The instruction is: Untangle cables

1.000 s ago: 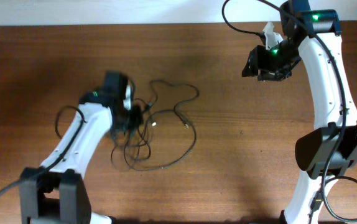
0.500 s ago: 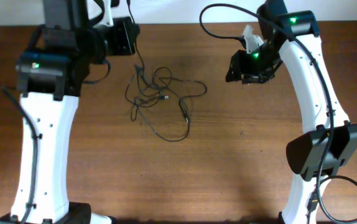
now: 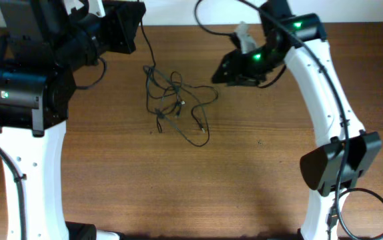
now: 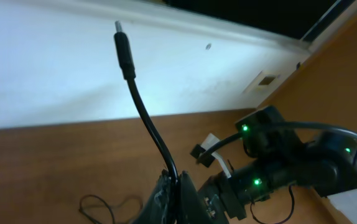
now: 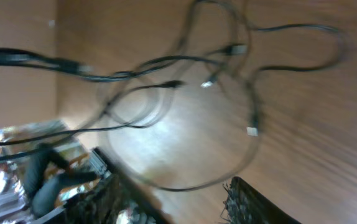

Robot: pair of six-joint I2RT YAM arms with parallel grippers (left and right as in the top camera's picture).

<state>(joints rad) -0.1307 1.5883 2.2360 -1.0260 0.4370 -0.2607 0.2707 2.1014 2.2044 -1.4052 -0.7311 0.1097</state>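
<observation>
Nearest the arm bases the table (image 3: 245, 180) shows only bare wood. Farther in, the cables (image 3: 175, 100) lie bunched in one knot a little toward 11 o'clock of the table's middle, with a loop trailing out at the knot's 5 o'clock. One strand (image 3: 149, 57) climbs from the knot's 11 o'clock side to the left gripper (image 4: 173, 190), which is raised near the far edge. Its jaws are pressed together on that strand, and a short tail ending in a plug (image 4: 122, 38) stands free above the pinch. The right gripper (image 3: 223, 73) hangs at about 2 o'clock of the knot, its fingers spread and holding nothing. Its own view is blurred, so I cannot say which strand it faces.

The main danger is tightening. If the left arm pulls farther toward 11 o'clock while the crossings are bunched, the whole knot may cinch or simply drag along. The tail above the pinch is short, so a hard tug could slip the strand out. If the right claw closes on two strands at once, it would hold the crossing together rather than part it.
</observation>
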